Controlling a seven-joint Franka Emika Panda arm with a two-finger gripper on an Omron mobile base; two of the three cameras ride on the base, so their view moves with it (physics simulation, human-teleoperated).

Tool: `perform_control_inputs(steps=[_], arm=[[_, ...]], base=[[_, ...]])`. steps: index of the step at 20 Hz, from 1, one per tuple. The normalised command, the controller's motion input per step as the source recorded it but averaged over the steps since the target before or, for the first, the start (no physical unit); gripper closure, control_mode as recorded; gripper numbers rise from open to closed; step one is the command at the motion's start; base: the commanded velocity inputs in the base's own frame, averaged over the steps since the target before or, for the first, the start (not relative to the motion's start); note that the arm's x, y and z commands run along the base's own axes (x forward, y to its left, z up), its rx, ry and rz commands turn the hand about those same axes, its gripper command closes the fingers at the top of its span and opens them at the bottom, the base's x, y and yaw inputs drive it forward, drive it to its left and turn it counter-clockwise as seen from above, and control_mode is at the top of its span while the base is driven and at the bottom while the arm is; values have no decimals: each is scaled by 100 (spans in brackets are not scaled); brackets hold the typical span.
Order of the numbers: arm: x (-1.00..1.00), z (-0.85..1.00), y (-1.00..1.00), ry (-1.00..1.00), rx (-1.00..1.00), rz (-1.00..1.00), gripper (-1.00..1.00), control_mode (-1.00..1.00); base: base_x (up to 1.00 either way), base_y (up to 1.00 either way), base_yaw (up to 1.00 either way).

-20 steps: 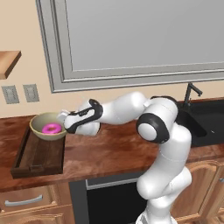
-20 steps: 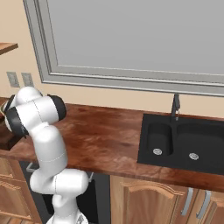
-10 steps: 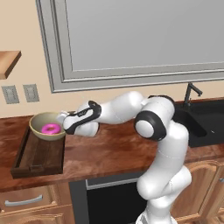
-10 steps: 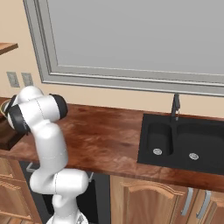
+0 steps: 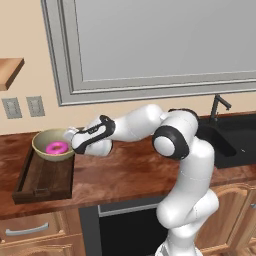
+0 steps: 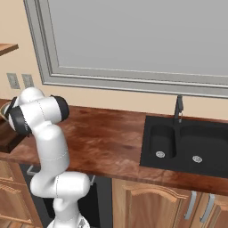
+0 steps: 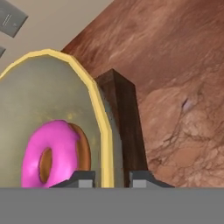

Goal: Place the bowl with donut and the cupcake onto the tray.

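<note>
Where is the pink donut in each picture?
Left base view: the donut lies in the bowl at the far end of the tray, far left.
Right base view: I cannot make it out; the arm blocks that edge.
Hand view: donut lower left, inside the bowl's yellow rim.
Shared landmark: the brown counter.

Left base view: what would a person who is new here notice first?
Probably the bright pink donut lying in the pale bowl, which sits on the far end of the dark wooden tray at the left of the counter. Next, the white arm reaching left, its hand at the bowl's right rim.
</note>
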Motion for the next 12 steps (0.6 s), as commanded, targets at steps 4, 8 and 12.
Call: perform_control_inputs(steps=[4,8,12], arm=[[1,0,0,0,0,0,-100,-100],[0,14,0,0,0,0,-100,-100],[1,24,0,0,0,0,-100,-100]], base=[[0,0,0],[0,0,0],[0,0,0]])
